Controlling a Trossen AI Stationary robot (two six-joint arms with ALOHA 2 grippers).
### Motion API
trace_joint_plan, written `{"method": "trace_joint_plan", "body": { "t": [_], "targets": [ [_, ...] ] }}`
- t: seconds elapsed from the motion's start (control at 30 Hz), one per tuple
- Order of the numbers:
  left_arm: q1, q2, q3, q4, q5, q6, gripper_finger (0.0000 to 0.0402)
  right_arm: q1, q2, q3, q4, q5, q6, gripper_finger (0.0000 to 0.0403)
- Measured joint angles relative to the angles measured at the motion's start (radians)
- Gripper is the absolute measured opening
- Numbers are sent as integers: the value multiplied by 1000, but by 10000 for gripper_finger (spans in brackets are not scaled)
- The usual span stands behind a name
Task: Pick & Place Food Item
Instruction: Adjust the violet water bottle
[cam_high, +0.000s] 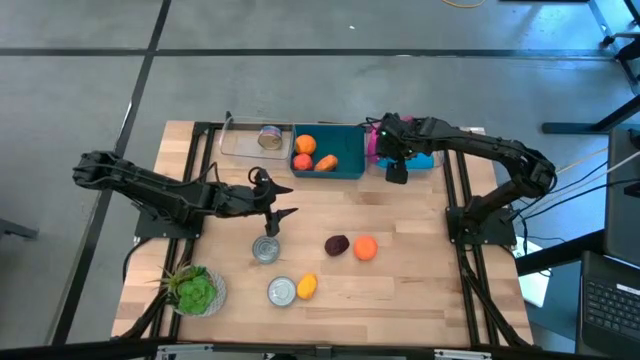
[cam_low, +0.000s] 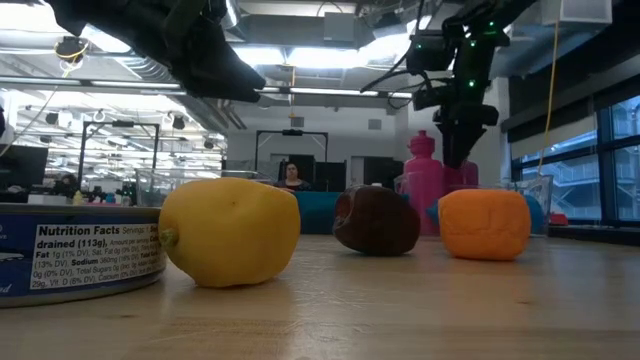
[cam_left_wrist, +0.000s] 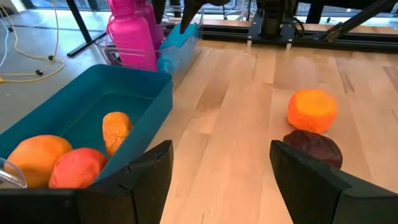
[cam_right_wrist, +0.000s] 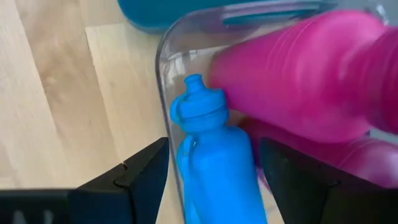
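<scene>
On the wooden table lie an orange fruit (cam_high: 365, 247), a dark purple food item (cam_high: 337, 245) and a yellow lemon (cam_high: 307, 286). A teal bin (cam_high: 345, 165) at the far edge holds an orange (cam_left_wrist: 37, 158), a red fruit (cam_left_wrist: 78, 167) and an orange-brown piece (cam_left_wrist: 116, 129). My left gripper (cam_high: 278, 208) hangs open above the table's middle, nothing between its fingers (cam_left_wrist: 149, 171). My right gripper (cam_high: 396, 172) stands open, pointing steeply down over a clear bin (cam_right_wrist: 163, 81) that holds a blue bottle (cam_right_wrist: 214, 162) and two pink bottles (cam_right_wrist: 305, 74).
Two closed cans (cam_high: 265, 248) (cam_high: 282, 290) and a green lettuce (cam_high: 195, 290) stand toward the near left. A second clear bin (cam_high: 240, 145) with a can sits left of the teal bin. Bare wood lies between the bins and the loose food.
</scene>
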Motion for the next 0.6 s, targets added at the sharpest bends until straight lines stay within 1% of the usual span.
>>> {"method": "trace_joint_plan", "body": {
  "t": [0.23,0.53,0.6],
  "targets": [
    [0,0,0,0,1,1,260,-4,11,0,26,25,-26,249],
    [0,0,0,0,4,2,260,-15,98,0,23,22,-31,249],
    [0,0,0,0,18,2,260,-21,117,3,21,40,-38,249]
  ]
}}
